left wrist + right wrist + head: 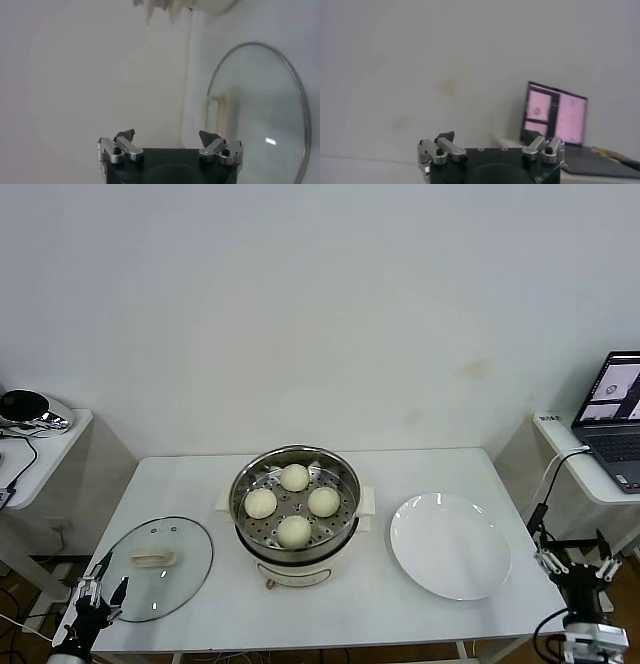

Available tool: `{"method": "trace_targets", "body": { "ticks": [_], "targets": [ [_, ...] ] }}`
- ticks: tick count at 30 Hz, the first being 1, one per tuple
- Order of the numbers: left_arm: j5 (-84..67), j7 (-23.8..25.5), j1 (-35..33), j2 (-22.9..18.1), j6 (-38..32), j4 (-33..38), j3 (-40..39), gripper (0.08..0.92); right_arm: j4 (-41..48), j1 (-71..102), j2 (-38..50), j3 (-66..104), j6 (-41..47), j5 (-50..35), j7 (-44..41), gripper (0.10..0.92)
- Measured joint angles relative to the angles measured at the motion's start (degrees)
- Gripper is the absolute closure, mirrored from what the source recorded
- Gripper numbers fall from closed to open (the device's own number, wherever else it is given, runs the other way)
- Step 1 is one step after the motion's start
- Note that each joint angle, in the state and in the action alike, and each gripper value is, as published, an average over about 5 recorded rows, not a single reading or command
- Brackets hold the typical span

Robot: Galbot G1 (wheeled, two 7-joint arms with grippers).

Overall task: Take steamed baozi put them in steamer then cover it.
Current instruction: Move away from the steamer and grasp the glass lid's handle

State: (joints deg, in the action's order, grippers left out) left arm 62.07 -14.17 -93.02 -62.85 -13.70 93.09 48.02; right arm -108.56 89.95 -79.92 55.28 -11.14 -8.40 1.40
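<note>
Several cream-white baozi [294, 477] lie inside the shiny steel steamer [246, 484], which stands on its cream pot base at the table's middle. The glass cover [190, 549] with a cream handle lies flat on the table to the steamer's left; its rim [299, 95] also shows in the left wrist view. My left gripper [104, 586] hangs open and empty at the table's front left corner, just beside the cover. My right gripper [573, 560] is open and empty off the table's front right corner. Each wrist view shows its own gripper, left [166, 136] and right [492, 140], with the jaws spread wide.
A bare white plate [450, 545] sits right of the steamer. A side table with a laptop [612, 419] stands at the far right, and another with a dark device [30, 410] at the far left. A white wall runs behind the table.
</note>
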Motion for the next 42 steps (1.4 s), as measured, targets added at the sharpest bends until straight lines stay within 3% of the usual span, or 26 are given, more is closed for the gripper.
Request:
{"method": "trace_targets", "body": {
  "ticks": [33, 42],
  "targets": [
    [6.6, -0.8, 18.3, 2.6, -0.4, -16.4, -9.2, 0.183, -0.4, 3.6, -3.3, 2.8, -1.5, 1.2, 2.1, 0.203],
    [6.4, -0.3, 19.9, 2.7, -0.8, -18.2, -10.4, 0.407, 0.1, 3.8, -3.6, 2.8, -2.0, 1.7, 2.2, 0.203]
  ]
}}
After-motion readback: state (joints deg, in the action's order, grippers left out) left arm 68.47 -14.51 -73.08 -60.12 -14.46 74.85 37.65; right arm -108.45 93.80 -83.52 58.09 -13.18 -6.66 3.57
